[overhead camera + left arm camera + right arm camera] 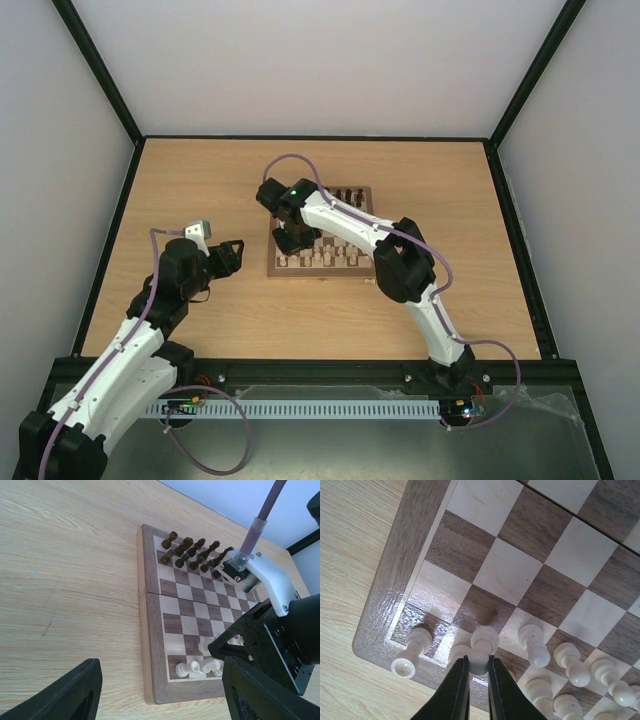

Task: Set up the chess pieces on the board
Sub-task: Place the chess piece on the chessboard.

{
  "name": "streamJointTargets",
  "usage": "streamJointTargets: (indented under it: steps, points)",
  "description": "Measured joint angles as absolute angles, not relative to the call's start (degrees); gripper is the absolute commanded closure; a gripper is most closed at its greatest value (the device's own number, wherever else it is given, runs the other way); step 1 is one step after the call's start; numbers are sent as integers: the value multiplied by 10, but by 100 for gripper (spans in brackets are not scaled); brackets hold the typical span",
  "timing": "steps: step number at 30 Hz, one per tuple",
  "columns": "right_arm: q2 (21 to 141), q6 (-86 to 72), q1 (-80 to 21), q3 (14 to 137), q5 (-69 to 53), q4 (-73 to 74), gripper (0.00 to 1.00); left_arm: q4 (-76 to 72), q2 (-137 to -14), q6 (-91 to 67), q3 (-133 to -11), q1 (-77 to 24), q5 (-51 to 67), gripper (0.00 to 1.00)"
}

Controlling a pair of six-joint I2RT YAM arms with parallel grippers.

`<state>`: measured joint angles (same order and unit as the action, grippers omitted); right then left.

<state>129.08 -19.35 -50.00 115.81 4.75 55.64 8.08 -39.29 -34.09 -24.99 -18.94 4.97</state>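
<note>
The board (320, 274) lies mid-table with dark pieces along its far rows and pale chess pieces (318, 259) along its near rows. My right gripper (478, 661) is shut on the head of a pale pawn (482, 642) over the board's near-left corner, next to a pale corner piece (412, 655). I cannot tell whether the pawn's base touches the board. Other pale pieces (536, 646) stand to its right. My left gripper (235, 255) hangs open and empty over bare table left of the board; its dark fingers (65, 695) frame the board's corner (150, 680).
Dark brown pieces (192, 552) fill the board's far two rows. The right arm (400, 262) reaches across the board from the right and hides part of it. Black frame rails (110, 230) run along the table's sides and back.
</note>
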Motion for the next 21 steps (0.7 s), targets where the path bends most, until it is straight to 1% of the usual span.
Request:
streamJointTargets:
  steps: [21]
  points:
    - [1309, -181, -500, 1170, 33, 552, 88, 81, -390, -341, -250, -189, 49, 31]
